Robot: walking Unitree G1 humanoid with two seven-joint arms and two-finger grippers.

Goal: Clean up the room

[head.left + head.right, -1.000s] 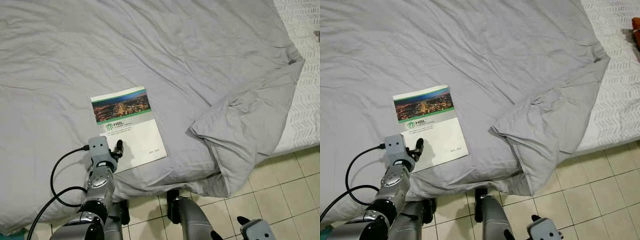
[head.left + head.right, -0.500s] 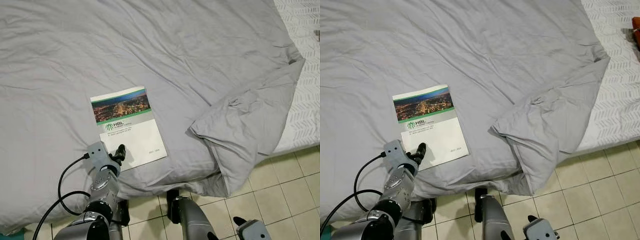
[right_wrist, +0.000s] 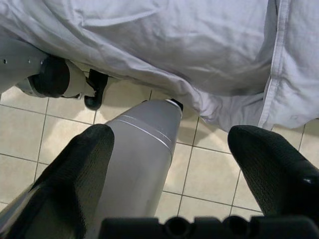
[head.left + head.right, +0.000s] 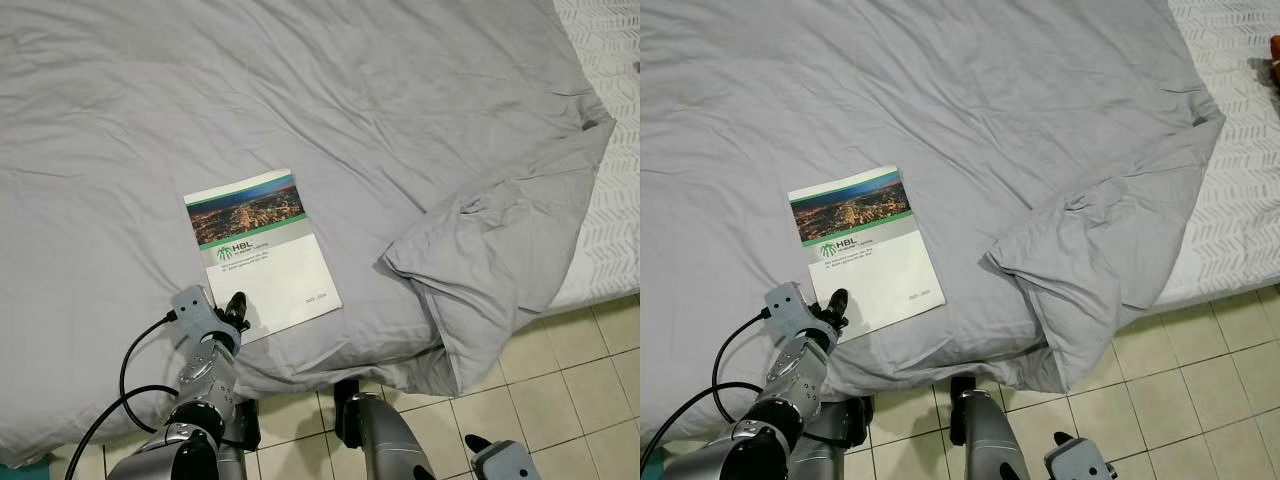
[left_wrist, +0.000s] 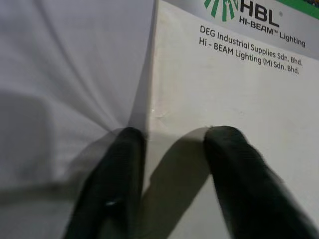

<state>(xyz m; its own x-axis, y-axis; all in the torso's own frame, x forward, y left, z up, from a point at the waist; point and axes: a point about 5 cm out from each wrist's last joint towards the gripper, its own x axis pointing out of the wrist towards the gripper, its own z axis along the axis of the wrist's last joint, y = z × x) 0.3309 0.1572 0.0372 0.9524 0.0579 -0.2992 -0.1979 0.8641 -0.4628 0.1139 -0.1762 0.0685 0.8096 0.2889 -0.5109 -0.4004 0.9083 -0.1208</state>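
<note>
A booklet [image 4: 262, 250] with a night-city photo and a green HBL logo lies flat on the grey duvet [image 4: 350, 100], near the bed's front edge. My left gripper [image 4: 238, 305] rests at the booklet's near left corner. In the left wrist view the left gripper [image 5: 172, 137] is open: one finger [image 5: 124, 164] presses on the duvet, the other finger [image 5: 234, 159] sits on the booklet's white cover [image 5: 239, 99]. The booklet's edge runs between them. My right gripper [image 3: 172, 142] hangs low over the tiles, open and holding nothing.
The duvet's corner [image 4: 490, 260] is folded back at the right, baring a white patterned sheet [image 4: 610, 230]. Beige tiled floor [image 4: 560, 370] runs along the bed's front. My own leg [image 4: 375, 435] stands against the bed edge. A small orange thing [image 4: 1274, 45] lies far right.
My left gripper has drawn back a little toward the bed's front edge, onto the booklet's near left corner. The booklet has turned slightly. The view has shifted a bit.
</note>
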